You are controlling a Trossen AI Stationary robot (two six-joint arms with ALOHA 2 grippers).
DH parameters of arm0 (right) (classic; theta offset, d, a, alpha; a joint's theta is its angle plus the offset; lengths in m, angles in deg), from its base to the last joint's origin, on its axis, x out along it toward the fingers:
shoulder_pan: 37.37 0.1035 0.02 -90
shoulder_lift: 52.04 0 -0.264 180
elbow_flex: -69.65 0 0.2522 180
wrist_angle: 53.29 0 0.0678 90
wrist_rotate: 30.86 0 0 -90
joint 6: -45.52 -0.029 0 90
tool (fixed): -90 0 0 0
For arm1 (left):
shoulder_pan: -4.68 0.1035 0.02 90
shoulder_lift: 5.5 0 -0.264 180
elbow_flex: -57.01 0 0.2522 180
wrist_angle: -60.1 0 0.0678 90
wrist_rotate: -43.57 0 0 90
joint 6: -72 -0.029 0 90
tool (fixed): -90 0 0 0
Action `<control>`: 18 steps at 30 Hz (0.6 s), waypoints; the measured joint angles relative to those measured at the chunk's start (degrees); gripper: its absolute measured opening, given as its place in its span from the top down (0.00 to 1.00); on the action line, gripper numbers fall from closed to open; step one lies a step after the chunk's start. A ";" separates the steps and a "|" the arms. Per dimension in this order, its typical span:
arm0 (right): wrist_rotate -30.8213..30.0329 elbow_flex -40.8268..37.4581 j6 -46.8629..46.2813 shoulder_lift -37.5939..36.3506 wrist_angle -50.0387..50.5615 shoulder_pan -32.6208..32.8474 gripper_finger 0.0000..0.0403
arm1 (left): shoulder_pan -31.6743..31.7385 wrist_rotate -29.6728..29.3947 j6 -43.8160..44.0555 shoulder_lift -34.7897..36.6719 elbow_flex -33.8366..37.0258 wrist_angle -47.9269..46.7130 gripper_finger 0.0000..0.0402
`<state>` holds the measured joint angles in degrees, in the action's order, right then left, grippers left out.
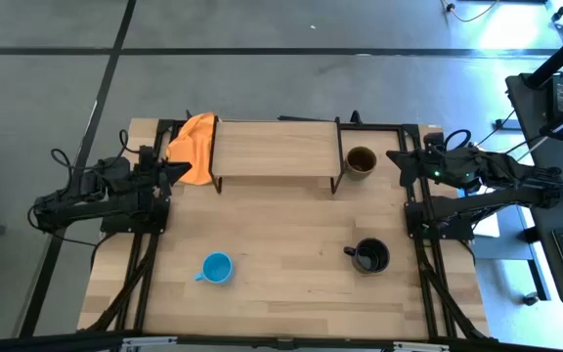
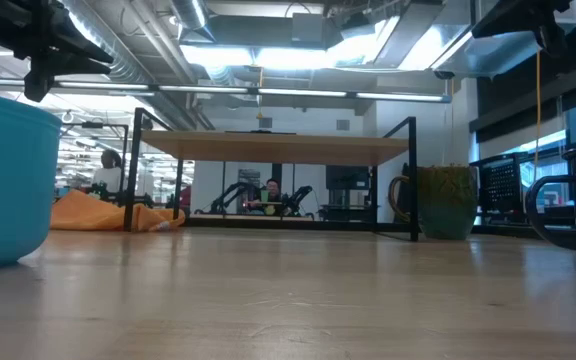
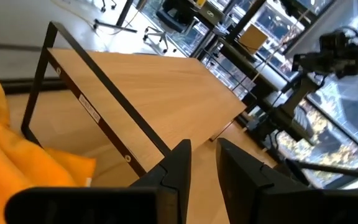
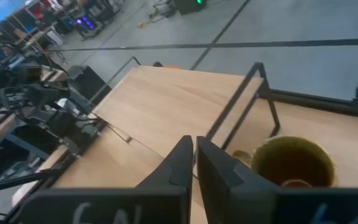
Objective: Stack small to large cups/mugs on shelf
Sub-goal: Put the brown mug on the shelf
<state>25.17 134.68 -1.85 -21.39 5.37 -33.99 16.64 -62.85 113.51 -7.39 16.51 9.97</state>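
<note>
Mugs: three, all on the tabletop, none on the shelf, none nested.
Light blue mug (image 1: 217, 268): the smallest, near the front edge, on the left half.
Black mug (image 1: 370, 256): mid-sized, front right, well apart from the blue one.
Olive-brown mug (image 1: 361, 161): the largest, upright, just beside the right end of the shelf.
Shelf (image 1: 277, 149): at the back middle, its top board bare.
Orange cloth (image 1: 196, 145): lies at the left end of the shelf.
Left gripper (image 3: 201, 163): waits near the left shelf end, fingers slightly apart, holding nothing.
Right gripper (image 4: 194, 158): beside the olive-brown mug, fingers nearly pressed together, empty.
Progress: I judge nothing is done yet; all stacking and placing remains.
</note>
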 joint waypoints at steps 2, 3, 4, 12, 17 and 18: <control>0.13 0.00 1.30 0.11 -1.67 0.00 0.94 | 0.00 0.01 2.05 -0.03 0.00 -0.02 0.83; 0.32 0.00 2.25 0.30 -2.22 0.00 0.94 | 0.00 0.01 2.88 -0.34 -0.01 -0.01 0.83; 0.49 0.00 3.05 0.58 -2.56 0.00 0.94 | 0.02 0.01 3.24 -0.86 -0.02 0.00 0.83; -0.14 6.00 5.57 9.03 5.58 -3.59 0.94 | 0.00 0.62 3.11 -10.61 -2.06 -2.11 0.88; 1.34 13.84 -2.69 14.83 24.46 -11.67 0.91 | 0.00 0.65 3.15 -16.58 -5.18 -8.62 0.89; 2.78 14.74 -3.14 15.64 26.35 -13.36 0.90 | 0.00 0.67 3.37 -17.19 -5.44 -9.58 0.89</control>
<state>27.95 149.41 -4.99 -5.75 31.73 -47.35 16.64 -62.18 116.88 -24.58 11.07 0.39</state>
